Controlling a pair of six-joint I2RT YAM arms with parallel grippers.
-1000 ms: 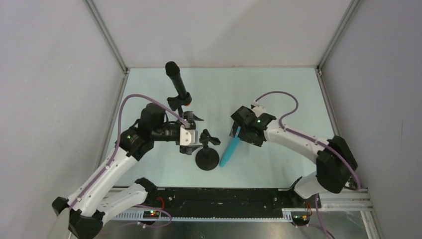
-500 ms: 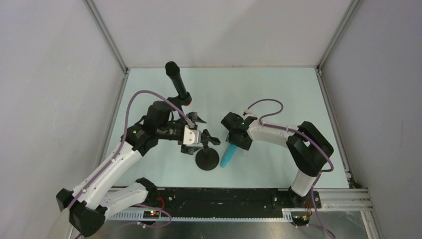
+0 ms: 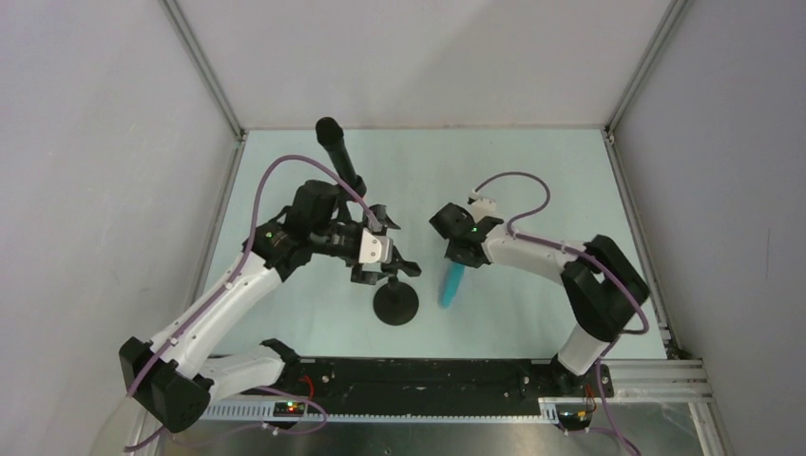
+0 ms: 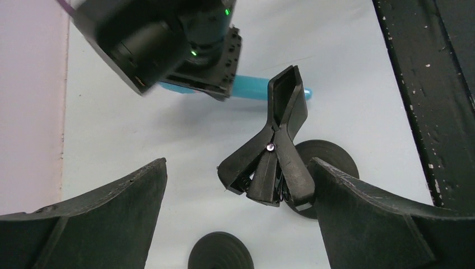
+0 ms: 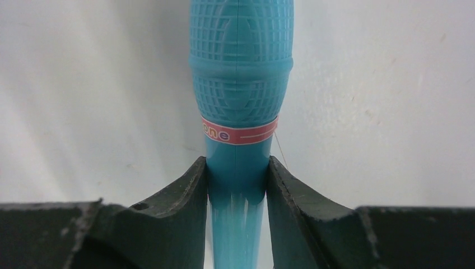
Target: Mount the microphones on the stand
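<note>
The turquoise-blue microphone (image 3: 450, 283) lies on the table right of the stand, its head toward the far edge. My right gripper (image 3: 456, 256) is shut on its slim handle; in the right wrist view both fingers (image 5: 187, 193) press the handle of the blue microphone (image 5: 241, 67). The black microphone (image 3: 337, 157) stands tilted in a rear clip, its lower end hidden by my left arm. My left gripper (image 3: 382, 262) is open, straddling the stand's empty spring clip (image 4: 274, 154) above the round stand base (image 3: 395, 302). That clip sits between the wide jaws of the left gripper (image 4: 238, 168).
A second round black base (image 4: 219, 255) shows below the clip in the left wrist view. Grey walls enclose the pale table (image 3: 532, 180) on three sides. A black rail (image 3: 428, 380) runs along the near edge.
The right gripper closed on the blue microphone, which still lies at a slight slant. The left gripper stayed over the empty clip.
</note>
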